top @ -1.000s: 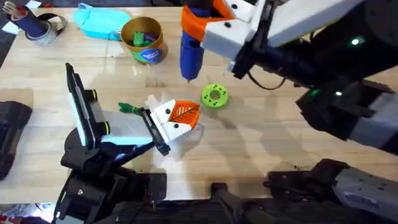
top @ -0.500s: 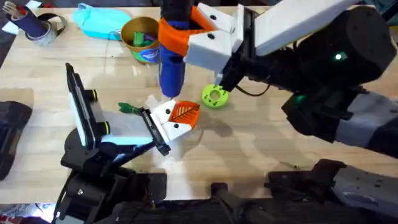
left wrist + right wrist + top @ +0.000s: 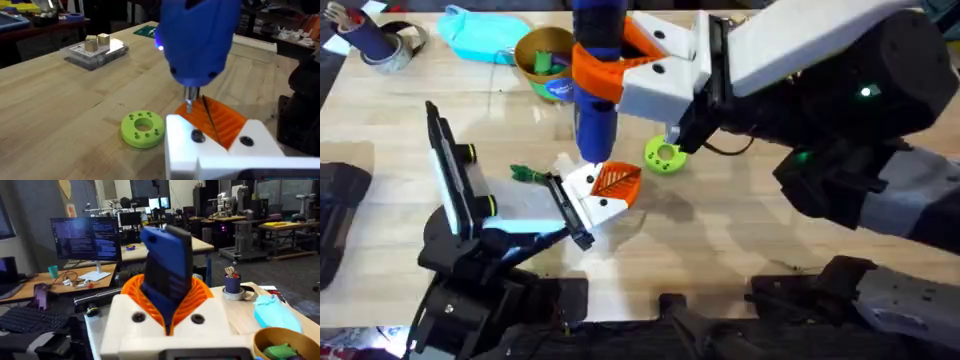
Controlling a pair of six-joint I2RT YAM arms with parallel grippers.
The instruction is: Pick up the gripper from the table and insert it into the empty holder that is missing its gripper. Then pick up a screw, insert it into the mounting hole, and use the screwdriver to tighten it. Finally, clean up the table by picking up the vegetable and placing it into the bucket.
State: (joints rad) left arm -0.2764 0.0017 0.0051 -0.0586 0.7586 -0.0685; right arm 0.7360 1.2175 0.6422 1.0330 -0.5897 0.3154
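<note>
My right gripper [image 3: 603,72] is shut on the blue screwdriver [image 3: 595,95], which it holds upright; the orange pads [image 3: 197,297] clasp the screwdriver [image 3: 167,272]. The bit [image 3: 190,104] hangs just above the gripper [image 3: 605,188], a white block with an orange ribbed finger. That block sits in the black clamp at the end of the holder [image 3: 470,205]. A dark screw head [image 3: 197,135] shows on the block's face [image 3: 220,145], close under the bit. The green vegetable [image 3: 525,175] lies on the table beside the clamp. The gold bucket [image 3: 550,62] stands at the back.
A lime-green ring disc [image 3: 665,155] lies right of the block. A light blue tray [image 3: 480,35] and a dark cup with a tape roll [image 3: 380,42] stand at the back left. A clear box [image 3: 95,50] of small parts sits farther off. Green items lie inside the bucket [image 3: 280,345].
My right arm has carried the screwdriver left and down, from beside the ring disc to right over the white-and-orange block. The holder, vegetable and bucket stay put.
</note>
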